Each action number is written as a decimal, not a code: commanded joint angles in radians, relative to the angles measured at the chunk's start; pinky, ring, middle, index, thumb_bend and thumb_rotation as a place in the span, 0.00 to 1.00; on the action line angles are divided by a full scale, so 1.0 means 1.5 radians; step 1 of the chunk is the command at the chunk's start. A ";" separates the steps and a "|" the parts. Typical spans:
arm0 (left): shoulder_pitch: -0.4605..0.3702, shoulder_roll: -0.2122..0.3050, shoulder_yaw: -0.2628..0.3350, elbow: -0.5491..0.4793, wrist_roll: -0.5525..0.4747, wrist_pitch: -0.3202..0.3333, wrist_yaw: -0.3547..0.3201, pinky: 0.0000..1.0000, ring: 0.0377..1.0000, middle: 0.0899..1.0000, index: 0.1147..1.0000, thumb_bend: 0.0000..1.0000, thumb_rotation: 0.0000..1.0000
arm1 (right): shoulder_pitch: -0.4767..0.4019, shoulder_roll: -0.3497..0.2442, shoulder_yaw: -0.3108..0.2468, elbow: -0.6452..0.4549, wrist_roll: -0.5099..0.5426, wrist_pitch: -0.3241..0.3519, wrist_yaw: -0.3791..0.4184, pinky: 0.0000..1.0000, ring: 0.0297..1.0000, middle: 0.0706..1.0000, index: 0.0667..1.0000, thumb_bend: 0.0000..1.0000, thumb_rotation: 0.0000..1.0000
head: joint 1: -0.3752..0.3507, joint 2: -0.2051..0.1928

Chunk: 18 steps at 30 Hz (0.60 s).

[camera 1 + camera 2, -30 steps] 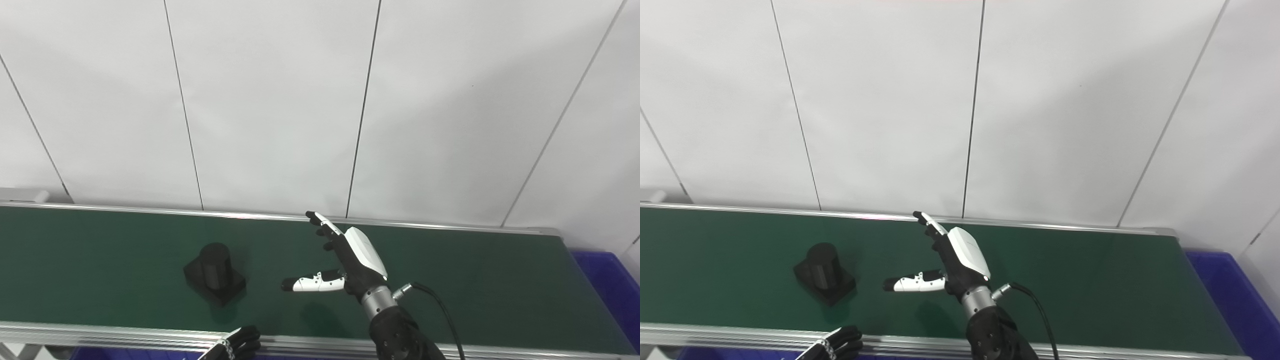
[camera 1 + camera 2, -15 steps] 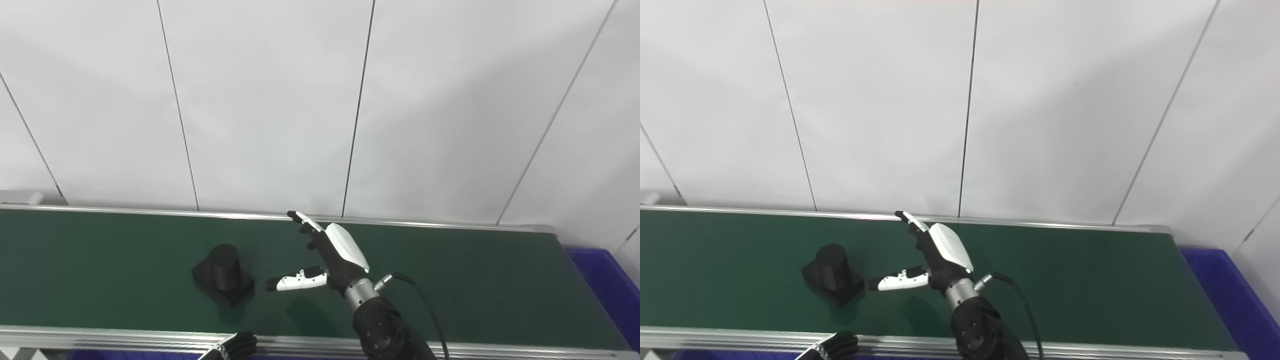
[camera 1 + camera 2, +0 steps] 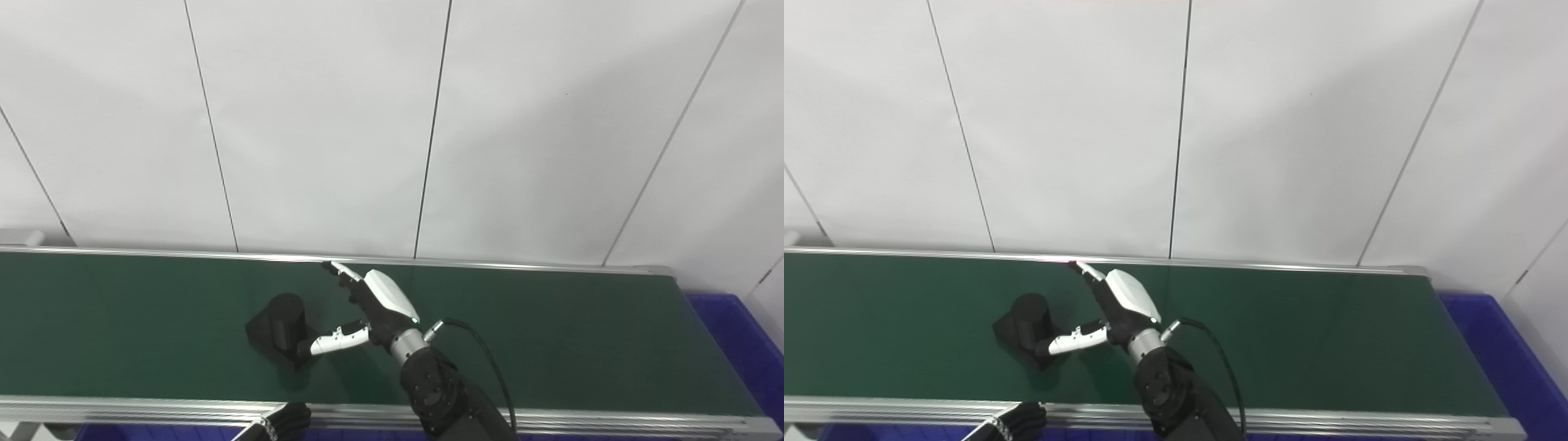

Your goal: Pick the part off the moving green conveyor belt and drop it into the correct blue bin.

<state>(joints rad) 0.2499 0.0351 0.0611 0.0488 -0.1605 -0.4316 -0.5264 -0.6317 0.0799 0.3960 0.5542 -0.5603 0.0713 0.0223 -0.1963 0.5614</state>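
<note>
Black part (image 3: 279, 327), a squat cylinder standing upright on a flat square base, sits on the green conveyor belt (image 3: 582, 343), left of the belt's middle and nearer its front rail than its back one. The right hand (image 3: 373, 306) reaches over the belt from the lower right, held just beside the part on its right. Its fingers (image 3: 339, 272) are spread and extended toward the far rail, holding nothing; the white thumb (image 3: 331, 342) points left, and its dark tip lies at the part's lower right edge, though contact there cannot be made out. A black cable (image 3: 484, 361) loops from the wrist back along the arm. The left hand (image 3: 278, 425) shows only as dark fingers at the bottom edge, below the belt's front rail; whether they are open or closed cannot be told. A blue bin (image 3: 1488, 349) lies past the belt's right end, only partly in view.
</note>
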 commanded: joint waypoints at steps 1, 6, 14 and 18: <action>0.003 -0.002 0.000 -0.023 -0.013 -0.025 -0.009 0.82 0.82 0.82 0.79 0.88 0.10 | -0.038 0.019 0.001 -0.003 0.004 -0.015 -0.012 0.75 0.87 0.92 0.94 0.95 0.39 | 0.002 0.001; 0.009 -0.005 0.001 -0.028 -0.014 -0.025 -0.011 0.81 0.80 0.80 0.80 0.89 0.11 | -0.052 0.028 0.003 0.036 0.007 -0.016 -0.014 0.75 0.88 0.92 0.93 0.95 0.38 | 0.006 0.002; 0.021 -0.007 0.000 -0.039 -0.008 -0.025 -0.007 0.79 0.79 0.79 0.80 0.89 0.12 | -0.077 0.038 0.011 0.111 0.013 -0.039 -0.027 0.77 0.88 0.92 0.93 0.94 0.38 | 0.012 0.004; 0.027 -0.007 -0.003 -0.043 -0.012 -0.025 -0.003 0.79 0.79 0.79 0.79 0.90 0.11 | -0.091 0.042 0.017 0.142 0.013 -0.052 -0.038 0.77 0.89 0.91 0.92 0.94 0.38 | 0.013 0.006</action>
<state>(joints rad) 0.2831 0.0239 0.0608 0.0165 -0.1705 -0.4316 -0.5298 -0.7119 0.1208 0.4171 0.7786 -0.5403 0.0554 -0.0076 -0.1779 0.5691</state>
